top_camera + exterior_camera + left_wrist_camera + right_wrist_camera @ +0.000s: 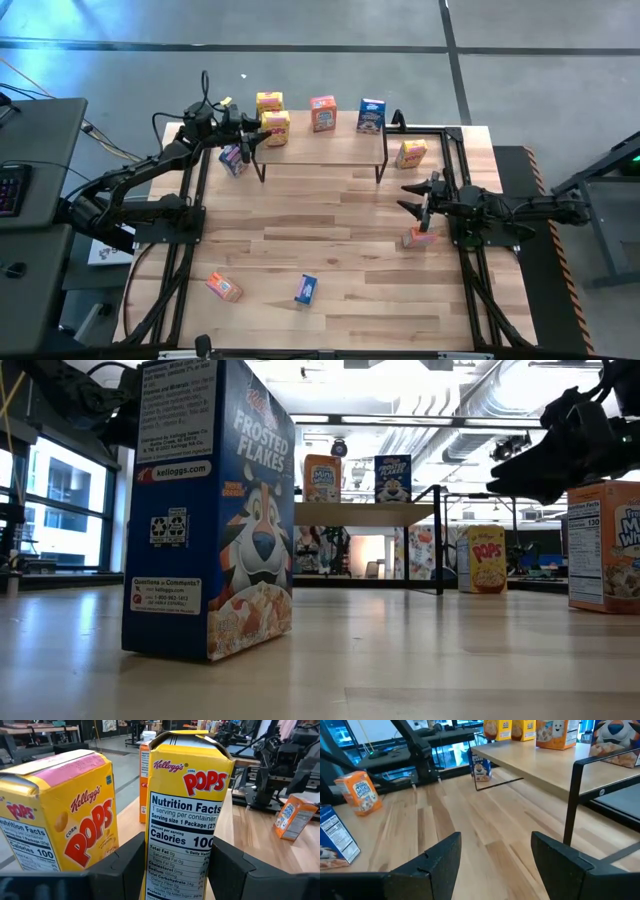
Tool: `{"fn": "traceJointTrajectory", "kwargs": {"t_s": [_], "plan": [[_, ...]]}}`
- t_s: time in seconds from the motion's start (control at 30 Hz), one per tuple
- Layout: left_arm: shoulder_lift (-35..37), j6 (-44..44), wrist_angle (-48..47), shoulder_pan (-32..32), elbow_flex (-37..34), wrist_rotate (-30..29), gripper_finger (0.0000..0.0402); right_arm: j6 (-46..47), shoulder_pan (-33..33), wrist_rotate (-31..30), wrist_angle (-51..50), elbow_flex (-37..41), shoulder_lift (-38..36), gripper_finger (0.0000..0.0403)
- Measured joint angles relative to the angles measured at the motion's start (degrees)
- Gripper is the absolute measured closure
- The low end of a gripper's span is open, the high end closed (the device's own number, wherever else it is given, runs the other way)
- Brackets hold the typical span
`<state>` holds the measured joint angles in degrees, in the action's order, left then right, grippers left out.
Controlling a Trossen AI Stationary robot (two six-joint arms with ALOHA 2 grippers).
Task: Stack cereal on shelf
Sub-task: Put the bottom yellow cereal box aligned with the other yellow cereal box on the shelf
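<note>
At the back-left corner of the low shelf with a light wood plank top on thin black legs [320, 150], the left gripper [252, 137] has its two dark fingers [125, 870] clamped on the broad faces of a small yellow cardboard Corn Pops box [187, 815], held upright over the plank. Just beside it stands a second yellow Pops box [57, 817], already on the shelf. The gap between the two is slim, so a slightly skewed lowering could nudge the standing box over or push it off the back edge. Letting go before the held box sits flat could tip it too, since it is tall and light.

Farther along the shelf stand an orange-red cereal box [323, 114] and a blue one [371, 116]; a toppling yellow box might reach them.

Out on the larger wooden tabletop [340, 260], the right gripper [418, 197] hovers with its fingers apart and nothing between them, near an orange-red box standing on the table [421, 238]. Other boxes wait: a blue one beside the shelf's left legs [233, 159], a third yellow one by its right end [411, 153], and an orange-red [224, 288] and a blue box [306, 289] near the front edge.
</note>
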<state>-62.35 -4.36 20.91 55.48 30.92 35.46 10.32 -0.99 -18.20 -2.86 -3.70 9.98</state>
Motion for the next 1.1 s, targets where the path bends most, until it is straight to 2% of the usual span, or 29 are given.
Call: {"fn": "traceJointTrajectory", "kwargs": {"t_s": [0.5, 0.67, 1.1], "plan": [[0.0, -6.4, -0.1, 0.1, 0.0, -0.1, 0.0231, 1.3, 0.0, 0.2, -3.8, 0.0, 0.1, 0.0171], [0.0, -6.7, -0.1, 0.8, 0.0, -0.1, 0.0231, 1.7, 0.0, -1.3, -3.8, 0.0, 0.1, 0.0171], [0.0, -8.4, -1.9, 1.2, 0.0, -0.1, 0.0231, 1.6, 0.0, 0.7, -3.9, 0.0, 0.1, 0.0171]]}}
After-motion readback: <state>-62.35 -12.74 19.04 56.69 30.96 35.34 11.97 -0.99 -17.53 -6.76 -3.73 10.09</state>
